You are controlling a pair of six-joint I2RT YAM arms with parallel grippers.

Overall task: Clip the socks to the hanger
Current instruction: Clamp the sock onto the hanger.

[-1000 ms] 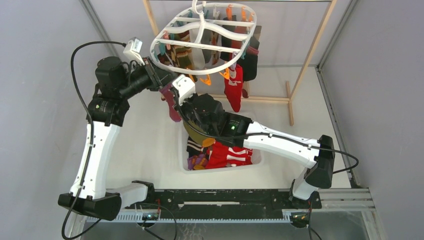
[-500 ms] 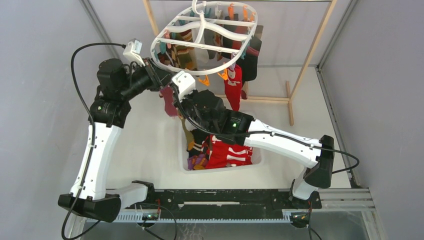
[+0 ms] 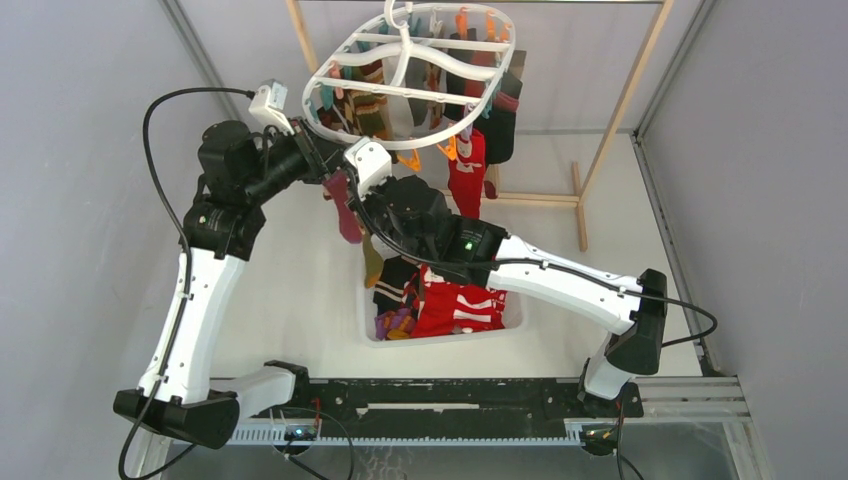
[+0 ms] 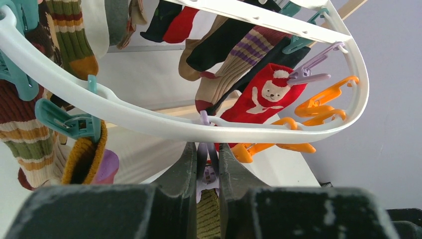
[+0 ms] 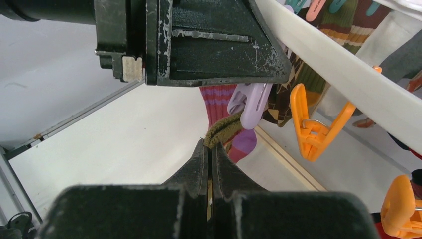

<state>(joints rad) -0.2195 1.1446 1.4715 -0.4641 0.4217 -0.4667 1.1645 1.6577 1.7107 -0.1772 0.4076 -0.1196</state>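
Observation:
The white oval hanger (image 3: pixel 425 141) hangs from the wooden frame with several socks clipped to it. My left gripper (image 4: pixel 208 149) is shut on a lilac clip (image 4: pixel 209 175) just under the hanger rim (image 4: pixel 149 124), squeezing its handles. My right gripper (image 5: pixel 211 144) is shut on the cuff of an olive sock (image 5: pixel 225 129), holding it up right below that lilac clip (image 5: pixel 251 102). The olive sock (image 3: pixel 372 262) dangles beneath the two grippers. Whether the clip's mouth touches the cuff is hidden.
A white basket (image 3: pixel 372 336) under the right arm holds red, black and purple socks. Orange clips (image 4: pixel 323 102) hang free on the rim beside a red Santa sock (image 4: pixel 268 94). A pink sock with a purple toe (image 3: pixel 345 212) hangs close by. Wooden frame posts (image 3: pixel 625 95) stand behind.
My right gripper has moved the olive sock slightly up by the lilac clip. The left arm shifted slightly with the clip still squeezed.

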